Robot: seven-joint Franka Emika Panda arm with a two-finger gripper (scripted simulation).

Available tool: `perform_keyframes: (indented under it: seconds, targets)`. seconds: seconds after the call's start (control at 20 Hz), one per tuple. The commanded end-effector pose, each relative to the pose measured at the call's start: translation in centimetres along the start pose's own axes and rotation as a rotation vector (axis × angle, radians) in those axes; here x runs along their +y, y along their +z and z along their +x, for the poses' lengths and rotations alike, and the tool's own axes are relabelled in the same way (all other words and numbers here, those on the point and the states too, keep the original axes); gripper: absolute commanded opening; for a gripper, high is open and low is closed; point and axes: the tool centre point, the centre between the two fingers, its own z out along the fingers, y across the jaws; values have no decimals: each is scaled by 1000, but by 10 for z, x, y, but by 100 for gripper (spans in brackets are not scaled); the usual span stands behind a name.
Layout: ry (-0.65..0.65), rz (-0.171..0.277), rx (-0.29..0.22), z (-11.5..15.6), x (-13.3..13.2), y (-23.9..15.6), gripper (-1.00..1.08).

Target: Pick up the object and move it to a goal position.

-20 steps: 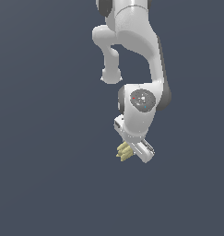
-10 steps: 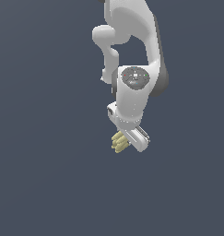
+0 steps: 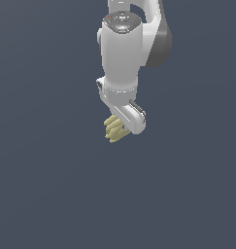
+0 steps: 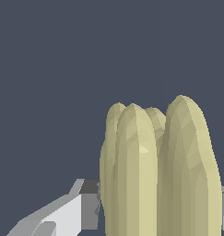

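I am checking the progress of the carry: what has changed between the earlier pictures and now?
The arm has swung its wrist round and drifted slightly toward the exterior view's left and up, carrying the banana bunch along. The end effector stays shut on the bunch; nothing was let go. The plain dark background is unchanged.

The surface (image 3: 46,194) under the scene is a flat, uniform dark slate-blue field filling both views edge to edge, without seam, border or texture; whether it is a table or a floor cannot be told, and no item shows lying on it
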Motion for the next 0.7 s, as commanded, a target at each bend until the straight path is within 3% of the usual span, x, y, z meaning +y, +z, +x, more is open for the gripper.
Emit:
perform_keyframes:
  seconds: [0.0, 0.65]
  targets:
    - [0, 0, 0, 5, 15, -27, -100]
    - [0, 0, 2, 25, 68, -127, -100]
